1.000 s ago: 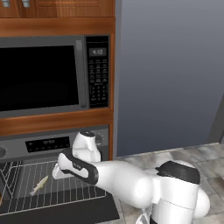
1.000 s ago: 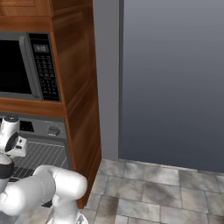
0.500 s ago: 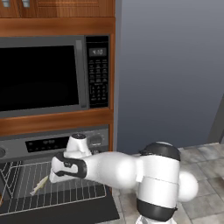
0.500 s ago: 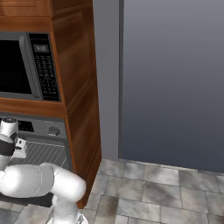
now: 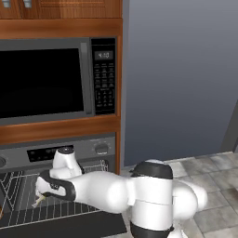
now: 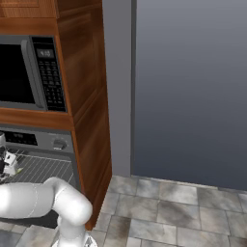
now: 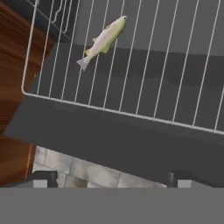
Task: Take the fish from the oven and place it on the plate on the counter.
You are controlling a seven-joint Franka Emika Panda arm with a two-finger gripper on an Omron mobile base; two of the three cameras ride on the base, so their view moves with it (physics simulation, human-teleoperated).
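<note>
The fish (image 7: pixel 103 41) is small, slim and pale cream, and lies slantwise on the wire rack (image 7: pixel 175 65) of the oven (image 5: pixel 69 151). In the left base view only its tail end (image 5: pixel 38 200) peeks out under my hand. My gripper (image 7: pixel 113 179) hangs above the rack's front edge, open, with nothing between its two fingertips (image 7: pixel 43 178). From the left base view the gripper (image 5: pixel 42 193) is low over the left part of the rack (image 5: pixel 18 204). The fish lies ahead of the fingers and clear of them. The plate and the counter are out of view.
The open oven door (image 7: pixel 109 140) lies dark below the rack, with floor tiles (image 7: pixel 74 170) beyond it. A black-windowed microwave (image 5: pixel 46 81) sits above the oven in a wooden cabinet (image 6: pixel 87 96). A tall grey wall panel (image 5: pixel 181 79) stands to the right.
The arm has swung left and the hand has travelled left over the rack, now covering most of the fish in the left base view. The jaws have stayed open.
</note>
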